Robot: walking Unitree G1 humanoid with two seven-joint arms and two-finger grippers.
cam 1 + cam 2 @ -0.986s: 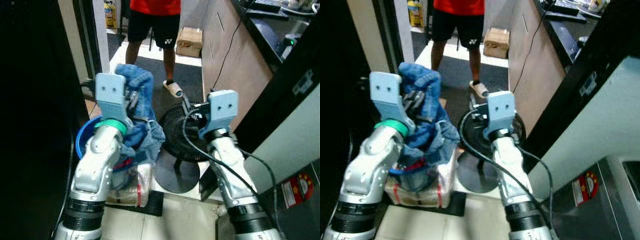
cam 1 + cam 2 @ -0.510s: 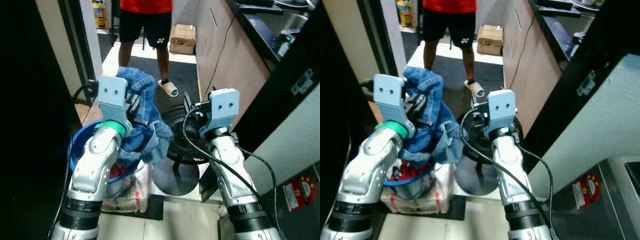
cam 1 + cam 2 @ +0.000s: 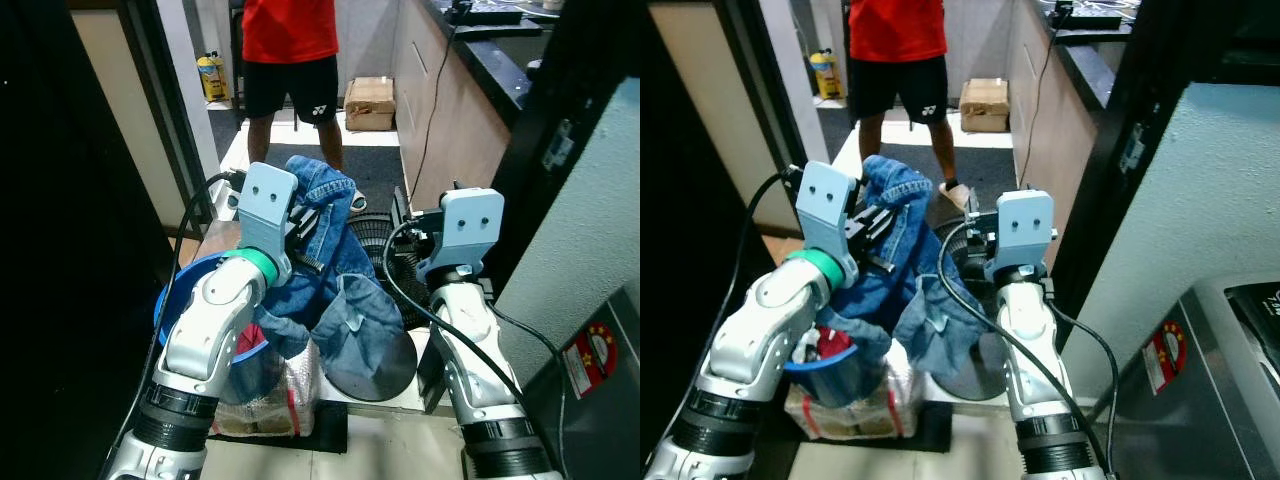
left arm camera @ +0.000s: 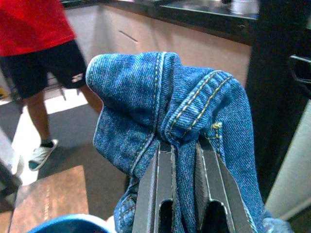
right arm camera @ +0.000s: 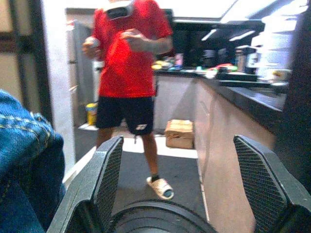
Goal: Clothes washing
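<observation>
A pair of blue denim jeans (image 3: 325,255) hangs bunched from my left gripper (image 4: 177,144), which is shut on a fold near the waistband. The cloth drapes down over a blue basin (image 3: 167,296) at my lower left, which holds more clothes with red among them. The jeans' lower end dangles to the right of the basin, above a black disc. My right gripper (image 5: 178,141) is raised beside the jeans, on their right, open with nothing between its fingers (image 5: 109,170).
A person in a red shirt and black shorts (image 3: 290,55) stands ahead in the passage. A black fan (image 3: 380,262) with a round base (image 3: 380,368) sits on the floor between my arms. A wooden counter (image 3: 450,110) runs along the right, a cardboard box (image 3: 370,100) behind. A grey appliance (image 3: 1225,360) stands at lower right.
The camera has shifted. My left gripper has moved the jeans rightward, so more denim hangs free of the basin. The right gripper stays open beside them.
</observation>
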